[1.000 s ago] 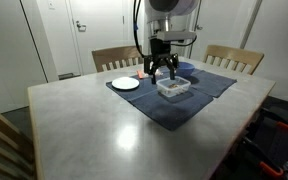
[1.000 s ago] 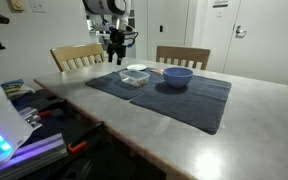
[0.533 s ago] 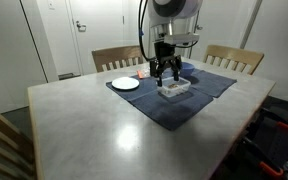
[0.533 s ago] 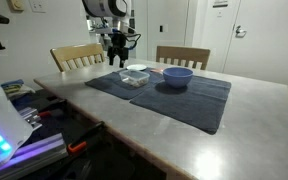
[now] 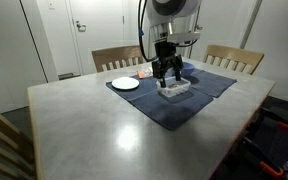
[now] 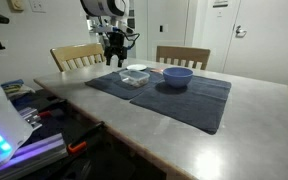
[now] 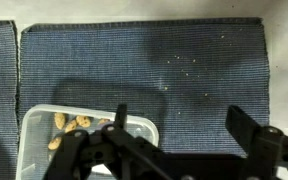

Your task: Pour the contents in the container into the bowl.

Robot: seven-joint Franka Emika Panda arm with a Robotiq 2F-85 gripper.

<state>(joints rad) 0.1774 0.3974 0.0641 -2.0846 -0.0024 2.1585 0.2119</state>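
Container point(image 7: 39, 150) sits level, mouth up, to one side of spread jaws; long axis unclear.

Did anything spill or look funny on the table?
Nothing spilled. The brown bits all sit inside the container, and the bowl stands upright on the blue mat. Only a few tiny pale specks dot the mat; I cannot tell what they are.
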